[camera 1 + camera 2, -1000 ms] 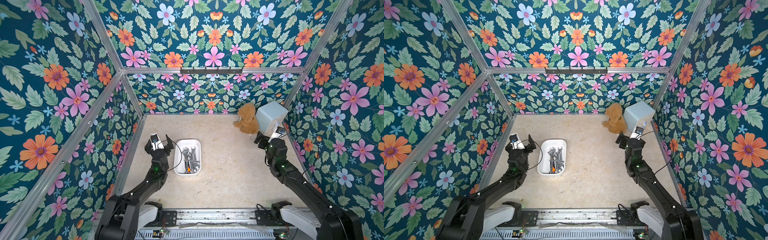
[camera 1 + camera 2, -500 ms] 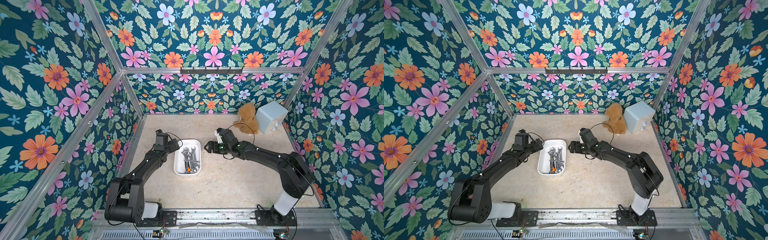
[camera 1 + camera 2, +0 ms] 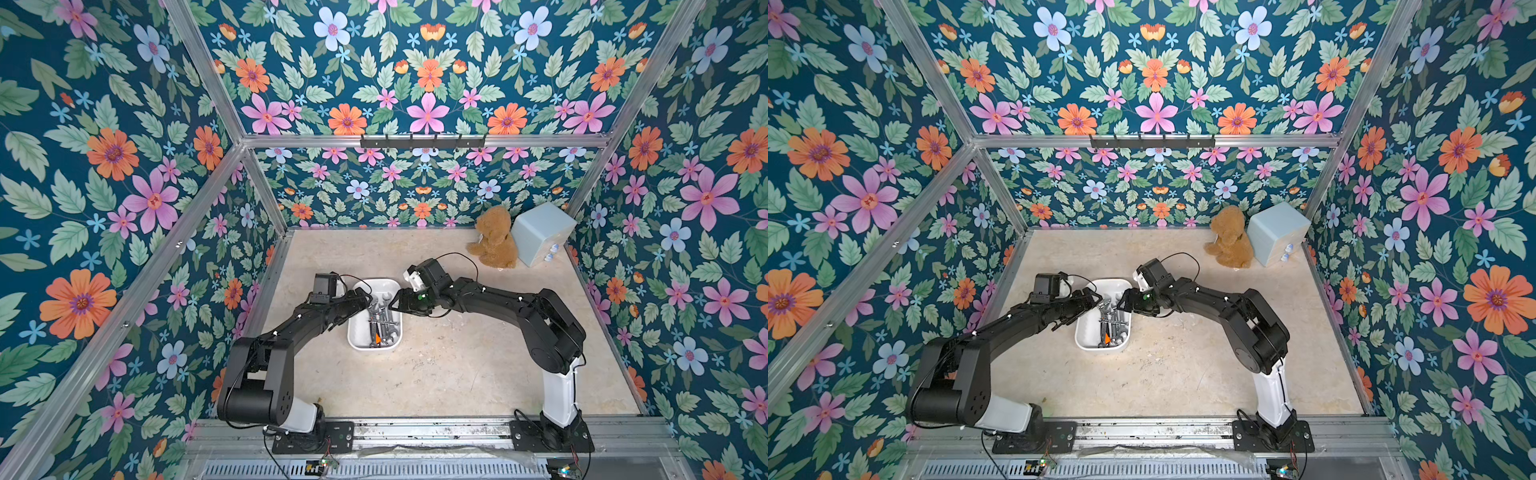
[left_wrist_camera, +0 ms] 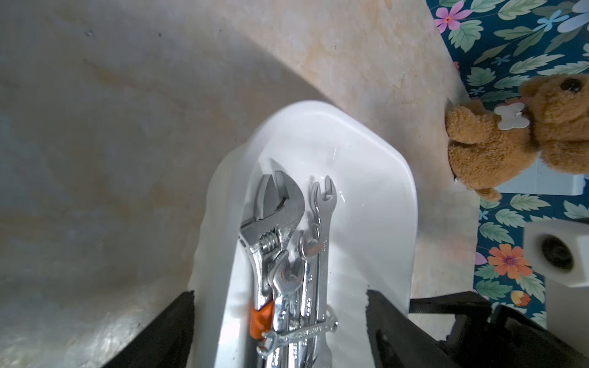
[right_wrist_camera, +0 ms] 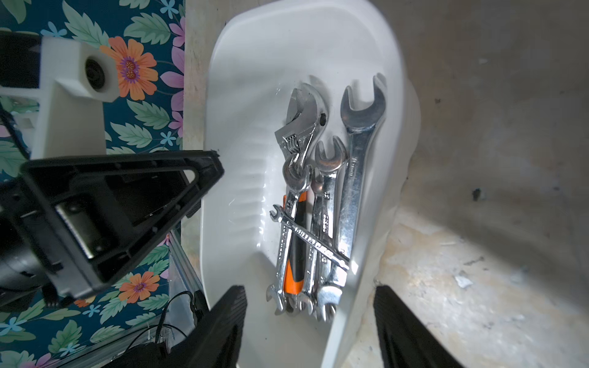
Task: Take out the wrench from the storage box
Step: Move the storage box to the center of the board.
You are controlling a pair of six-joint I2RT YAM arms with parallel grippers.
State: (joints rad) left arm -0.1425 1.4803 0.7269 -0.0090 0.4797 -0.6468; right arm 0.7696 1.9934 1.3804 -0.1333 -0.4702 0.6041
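The white storage box (image 3: 360, 338) (image 3: 1087, 332) lies on the beige floor, left of centre, in both top views. Several chrome wrenches (image 3: 384, 318) (image 3: 1116, 320) lie side by side in it, with an orange-handled adjustable wrench (image 4: 271, 210) (image 5: 302, 114) among them. My left gripper (image 3: 368, 296) (image 4: 279, 296) hangs open over the box's left side. My right gripper (image 3: 395, 300) (image 5: 309, 290) hangs open over its right side. Neither touches a wrench. In the right wrist view one finger (image 5: 404, 328) is outside the box wall.
A brown teddy bear (image 3: 494, 241) and a pale blue cube-shaped box (image 3: 540, 232) stand in the back right corner. Flowered walls with metal frame bars enclose the floor, and a black hook rail (image 3: 424, 141) hangs on the back wall.
Both arms have swung in from the sides and now meet over the storage box. The right arm came from the back right corner. Both pairs of jaws have narrowed somewhat.
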